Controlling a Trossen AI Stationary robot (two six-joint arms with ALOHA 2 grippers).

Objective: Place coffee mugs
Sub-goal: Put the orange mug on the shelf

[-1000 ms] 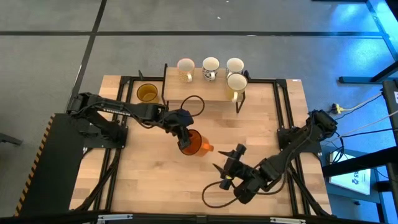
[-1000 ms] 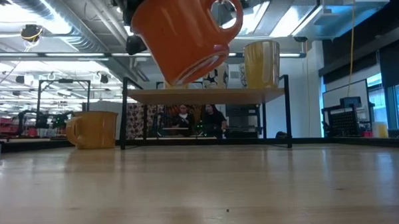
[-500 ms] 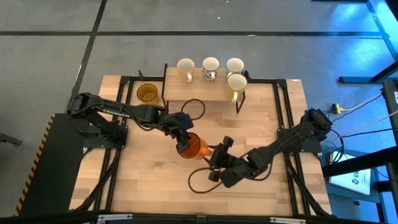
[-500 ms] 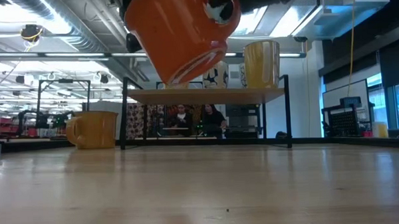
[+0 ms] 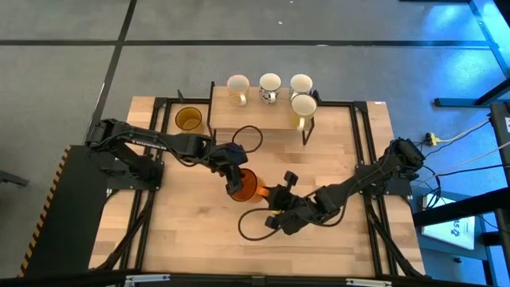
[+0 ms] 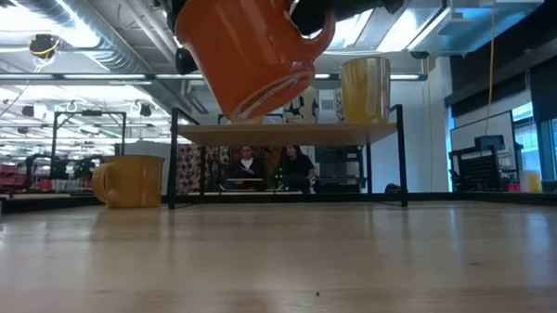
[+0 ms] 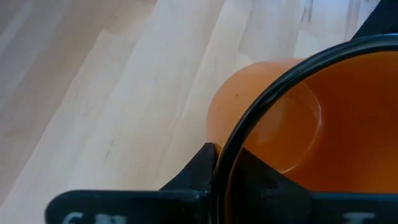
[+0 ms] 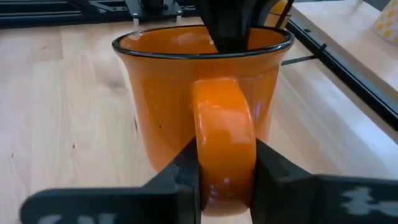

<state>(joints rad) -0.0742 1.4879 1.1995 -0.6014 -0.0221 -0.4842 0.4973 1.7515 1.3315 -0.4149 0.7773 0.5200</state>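
orange mug (image 5: 246,185) is hanging above mid surface (image 5: 191,231). left pincer (image 5: 234,182) is clamping its rim; right pincer (image 8: 224,180) is clamping its handle. appears rigid, glazed, likely slippery and breakable; handle is offering the surest hold.

A light wooden desk (image 5: 199,231) is seen from above, its planked top framed by black rails. At the far edge, a wooden rack (image 5: 255,118) on thin black legs is set on the desk. Four pale mugs are carried on the rack: three in a row along its far side (image 5: 269,83) and one nearer, at its right end (image 5: 303,105). An amber-yellow mug (image 5: 188,119) is placed directly on the desk, just left of the rack.
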